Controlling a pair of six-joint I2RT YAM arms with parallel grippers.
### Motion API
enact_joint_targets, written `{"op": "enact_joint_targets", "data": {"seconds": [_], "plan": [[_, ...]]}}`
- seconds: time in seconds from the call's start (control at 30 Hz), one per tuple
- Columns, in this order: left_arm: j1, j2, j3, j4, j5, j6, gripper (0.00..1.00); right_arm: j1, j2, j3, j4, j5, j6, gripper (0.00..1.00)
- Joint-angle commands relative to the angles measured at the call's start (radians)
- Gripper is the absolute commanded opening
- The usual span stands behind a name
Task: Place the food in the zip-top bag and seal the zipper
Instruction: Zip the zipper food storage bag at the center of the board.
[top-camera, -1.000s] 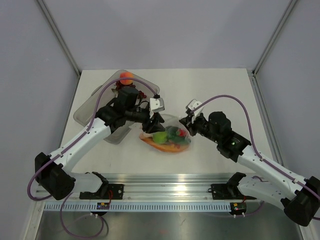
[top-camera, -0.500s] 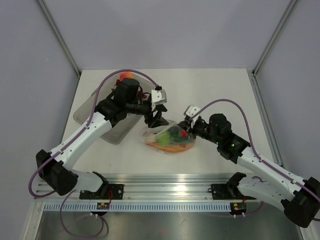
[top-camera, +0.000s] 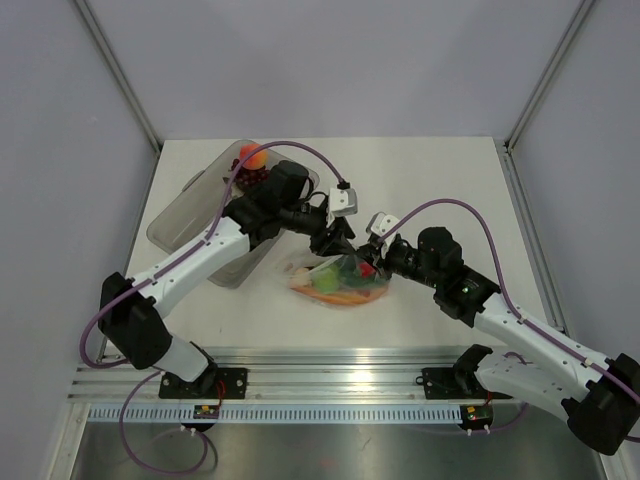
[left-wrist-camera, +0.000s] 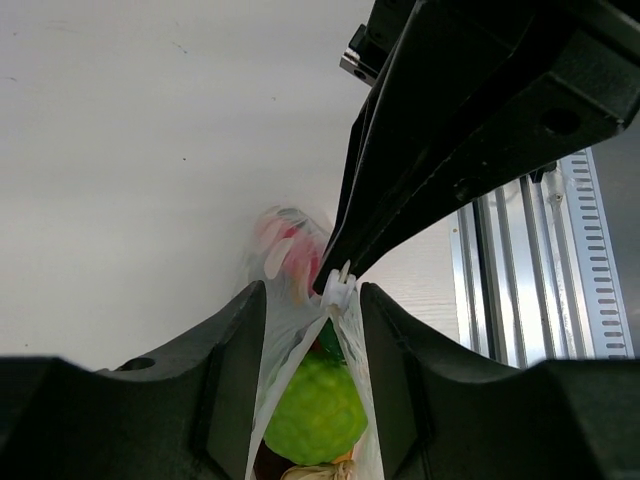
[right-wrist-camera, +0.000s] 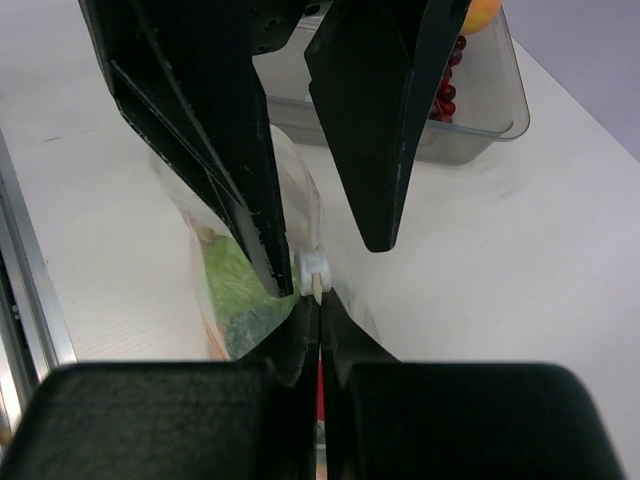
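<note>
**Top external view: two grippers crowded at the bag's mouth**

Zip-top bag lies mid-table, just right of the clear grey tray. Cannot tell whether bag and tray touch. Long axis of the bag runs roughly left to right, in line with the near rail. The mouth edge is drawn up on the far-right side, toward the arms. Inside show the lime, something dark green, something red, and an orange piece lowest.

Peach and grapes sit at the far end of the tray, outside the bag.

Left gripper reaches over the tray's right side to the mouth. Right gripper meets it from the right, and the two are very close together.

Left wrist view: its own fingers stand apart, one on each side of the mouth edge, clamping nothing. The other arm's black fingers fill the upper right and block that side. Their tip sits at a small white tab on the zipper line. The lime is directly below, inside.

Right wrist view: its own jaws are closed tight, with the bag's film pinched between them just under the white tab. The left gripper's two fingers hang down from above. One is against the bag by the tab, and the other is clear of it. The tray is behind, far right.
</note>
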Motion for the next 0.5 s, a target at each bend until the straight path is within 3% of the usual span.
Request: {"op": "enact_joint_targets", "data": {"seconds": [0.0,0.33,0.43,0.47], "plan": [[-0.003,0.016,0.041,0.042,0.075,0.0,0.42,-0.006,-0.012,0.027,0.039,-0.022,-0.014,0.0],[-0.011,0.028,0.039,-0.008,0.113,0.008,0.23,-0.006,-0.028,0.02,0.058,0.025,-0.012,0.0],[-0.011,0.028,0.036,-0.031,0.106,0.014,0.12,-0.006,-0.046,0.0,0.095,0.063,0.005,0.0],[-0.011,0.028,0.036,-0.038,0.104,0.015,0.05,-0.006,-0.06,-0.017,0.122,0.076,0.011,0.0]]}}
